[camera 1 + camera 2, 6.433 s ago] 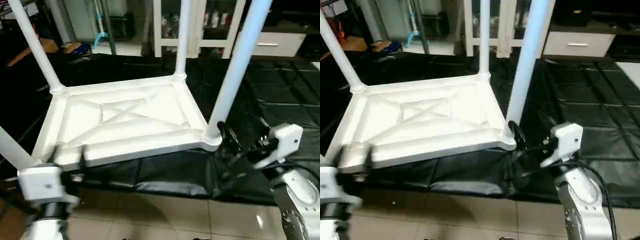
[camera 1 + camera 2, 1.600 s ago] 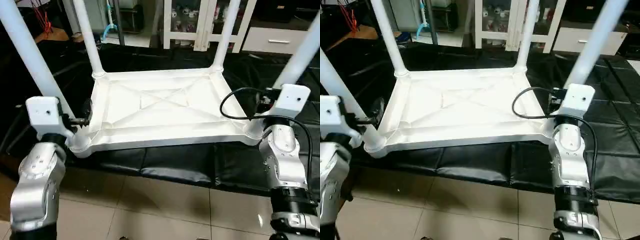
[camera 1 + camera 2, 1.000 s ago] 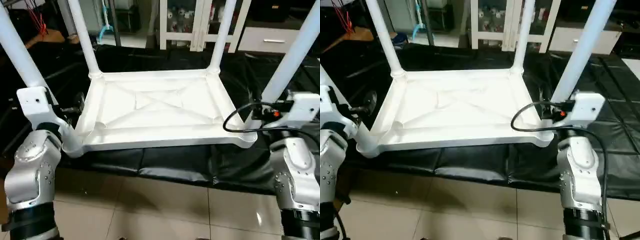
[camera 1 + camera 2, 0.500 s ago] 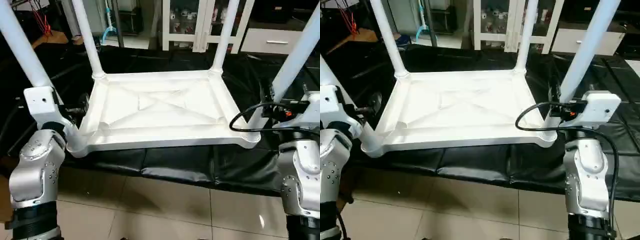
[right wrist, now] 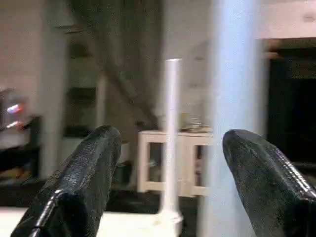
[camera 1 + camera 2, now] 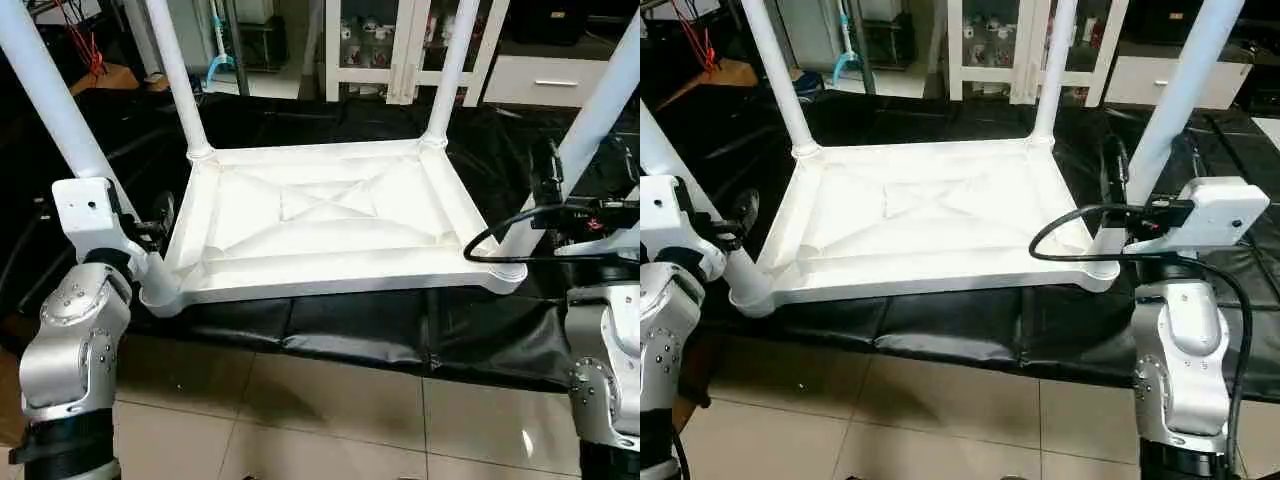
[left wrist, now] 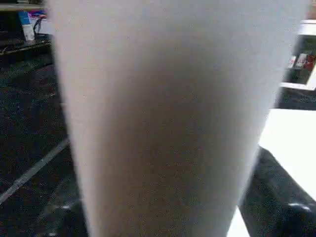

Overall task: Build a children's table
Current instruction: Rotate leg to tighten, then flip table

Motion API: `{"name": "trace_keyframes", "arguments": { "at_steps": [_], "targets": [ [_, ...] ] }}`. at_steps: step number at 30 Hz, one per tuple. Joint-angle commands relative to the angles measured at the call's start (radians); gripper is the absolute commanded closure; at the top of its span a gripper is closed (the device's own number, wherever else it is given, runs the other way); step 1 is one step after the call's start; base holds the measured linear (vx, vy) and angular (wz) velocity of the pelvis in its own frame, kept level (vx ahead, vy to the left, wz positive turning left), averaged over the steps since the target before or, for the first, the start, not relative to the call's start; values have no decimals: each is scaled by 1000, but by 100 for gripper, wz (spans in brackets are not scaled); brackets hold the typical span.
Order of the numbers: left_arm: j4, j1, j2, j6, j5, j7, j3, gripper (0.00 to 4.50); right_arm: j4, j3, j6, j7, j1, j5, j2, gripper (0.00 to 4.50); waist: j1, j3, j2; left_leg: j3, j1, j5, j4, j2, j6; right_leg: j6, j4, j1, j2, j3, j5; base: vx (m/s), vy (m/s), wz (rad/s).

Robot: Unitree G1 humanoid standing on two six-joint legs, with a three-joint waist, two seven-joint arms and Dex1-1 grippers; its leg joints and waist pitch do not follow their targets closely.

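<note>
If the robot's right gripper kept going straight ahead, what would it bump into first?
Probably the near right leg: it stands between the open fingers of the right gripper, toward one side. How far ahead it is I can't tell.

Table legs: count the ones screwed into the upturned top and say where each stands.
4, one per corner: near-left leg by the left arm, far-left leg, far-right leg, near-right leg by the right arm. All rise from the top; none seems hidden.

Both silver forearms reach forward, the right gripper [image 5: 168, 182] with its jaws spread wide.
</note>
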Motion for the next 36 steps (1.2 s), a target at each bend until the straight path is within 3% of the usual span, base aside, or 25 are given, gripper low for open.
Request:
{"name": "trace_keyframes", "arguments": {
  "at_steps": [1, 2, 6, 7, 9, 14, 17, 18, 22, 25, 28, 32, 36],
  "targets": [
    [-30, 16, 7, 1, -5, -13, -16, 140, -8, 45, 30, 38, 20, 13, 8, 92, -4, -60, 7, -18, 14, -273, -93, 33, 16, -173, -77, 32, -34, 15, -199, 0, 0, 0],
    [-60, 35, 2, -1, -12, 5, 12, 151, -15, 87, 12, 69, 42, -7, 4, 92, -5, -61, 0, -17, 15, -283, -94, 33, 17, -173, -79, 32, -33, 15, -217, 0, 0, 0],
    [-98, 56, -6, 2, -22, 26, 38, 177, -25, 122, 1, 91, 61, -21, 1, 92, -6, -59, 2, -20, 14, -290, -96, 37, 14, -170, -79, 32, -36, 16, -239, 0, 0, 0],
    [-118, 71, -5, 6, -28, 19, 39, 184, -23, 137, 10, 97, 65, -20, 6, 92, -5, -57, -8, -19, 13, -295, -97, 36, 16, -166, -81, 31, -36, 17, -257, 0, 0, 0],
    [-128, 77, -7, 7, -29, 21, 41, 209, -17, 147, 25, 102, 66, -16, 11, 92, -4, -56, -3, -19, 14, -305, -97, 36, 14, -161, -83, 28, -36, 17, -277, 0, 0, 0],
    [-157, 92, -17, 15, -17, 41, 41, 252, 26, 186, 99, 104, 69, -55, 5, 92, -5, -54, -7, -21, 14, -316, -100, 36, -2, -144, -84, 26, -35, 19, -297, 0, 0, 0],
    [-176, 97, -28, 29, -24, 60, 40, 254, 53, 197, 108, 100, 67, -64, 11, 92, -5, -56, -8, -20, 13, -307, -98, 35, -4, -148, -83, 26, -35, 20, -270, 0, 0, 0],
    [-180, 99, -28, 32, -26, 61, 37, 259, 60, 201, 115, 93, 64, -68, 14, 92, -4, -56, -15, -20, 12, -296, -98, 35, 1, -151, -81, 28, -35, 20, -260, 0, 0, 0],
    [-168, 93, -25, 32, -27, 51, 26, 266, 75, 210, 140, 81, 58, -82, 18, 92, -4, -56, -8, -19, 13, -284, -97, 34, 3, -153, -81, 28, -34, 20, -244, 0, 0, 0],
    [-182, 92, -24, 53, -28, 51, 15, 266, 85, 226, 205, 76, 52, -99, 10, 92, -4, -56, -5, -20, 13, -287, -98, 34, -2, -154, -79, 28, -32, 19, -242, 0, 0, 0],
    [-199, 101, -27, 70, -21, 66, 8, 266, 93, 233, 233, 73, 54, -112, 8, 92, -5, -57, -9, -20, 14, -288, -97, 35, -8, -155, -79, 29, -33, 19, -239, 0, 0, 0],
    [-209, 91, -60, 77, -39, 96, 22, 266, 87, 239, 271, 85, 58, -82, 18, 92, -2, -56, -11, -19, 14, -287, -97, 35, -5, -155, -80, 29, -34, 20, -248, 0, 0, 0],
    [-200, 50, -125, 93, -120, 133, 71, 266, 71, 259, 325, 104, 62, -38, 37, 92, -4, -54, -16, -18, 14, -299, -96, 34, -6, -148, -83, 27, -34, 21, -283, 0, 0, 0]
  ]
}}
